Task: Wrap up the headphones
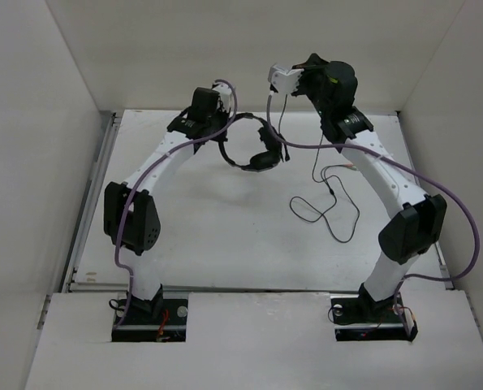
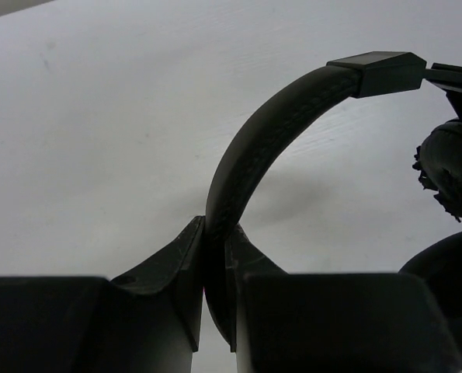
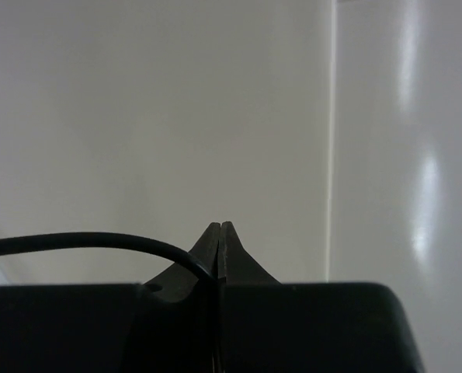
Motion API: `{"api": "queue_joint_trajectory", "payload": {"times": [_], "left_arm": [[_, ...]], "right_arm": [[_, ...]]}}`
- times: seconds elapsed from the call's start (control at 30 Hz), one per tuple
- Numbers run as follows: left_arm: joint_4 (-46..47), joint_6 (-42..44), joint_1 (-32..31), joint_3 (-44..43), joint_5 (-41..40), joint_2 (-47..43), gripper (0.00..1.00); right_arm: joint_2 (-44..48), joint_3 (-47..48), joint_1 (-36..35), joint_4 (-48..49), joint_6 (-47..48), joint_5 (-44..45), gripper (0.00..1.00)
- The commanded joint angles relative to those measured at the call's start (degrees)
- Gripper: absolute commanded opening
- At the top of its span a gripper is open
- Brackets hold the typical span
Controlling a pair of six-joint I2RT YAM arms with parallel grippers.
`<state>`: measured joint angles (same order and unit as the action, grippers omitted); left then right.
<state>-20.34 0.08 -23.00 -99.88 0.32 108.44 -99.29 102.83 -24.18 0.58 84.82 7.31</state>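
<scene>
Our left claw is clamped on the headphones, and our right claw is pinched shut on their cable.
We see the headband rise from between the left claw's closed tips and arch to its right, where an earcup with frayed padding hangs. The headset is held clear of the worktop. The thin black cable enters the raised right claw from its left and is caught where the tips meet. Below that claw, the rest of it drops and lies in loose loops on the worktop.
</scene>
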Motion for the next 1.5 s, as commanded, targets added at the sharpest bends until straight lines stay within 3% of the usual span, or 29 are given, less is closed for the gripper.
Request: {"api": "queue_joint_trajectory", "payload": {"times": [0.0,0.17,0.5,1.07,1.23,1.47], "left_arm": [[9.4,1.2,0.8,-0.2,9.9,-11.1,0.0],[9.2,2.3,-1.4,-1.4,15.5,-13.6,0.0],[8.1,2.2,-5.2,-2.5,19.6,-15.5,0.0],[7.3,-3.1,-4.3,-3.6,22.8,-18.4,0.0],[7.3,-5.8,-4.1,-6.2,25.3,-17.5,0.0],[8.9,-11.8,-3.1,-8.6,28.8,-16.3,0.0]], "right_arm": [[-1.5,1.4,1.0,2.4,-8.2,-3.1,0.0],[-1.6,1.1,1.0,-0.1,-16.2,-6.4,0.0],[-3.1,2.8,-0.4,0.5,-18.1,-6.6,0.0],[-4.2,5.5,4.2,-1.4,-32.1,-8.6,0.0],[-5.1,7.0,4.8,-3.8,-41.0,-11.8,0.0],[-5.7,8.9,6.6,-10.0,-61.9,-22.9,0.0]]}}
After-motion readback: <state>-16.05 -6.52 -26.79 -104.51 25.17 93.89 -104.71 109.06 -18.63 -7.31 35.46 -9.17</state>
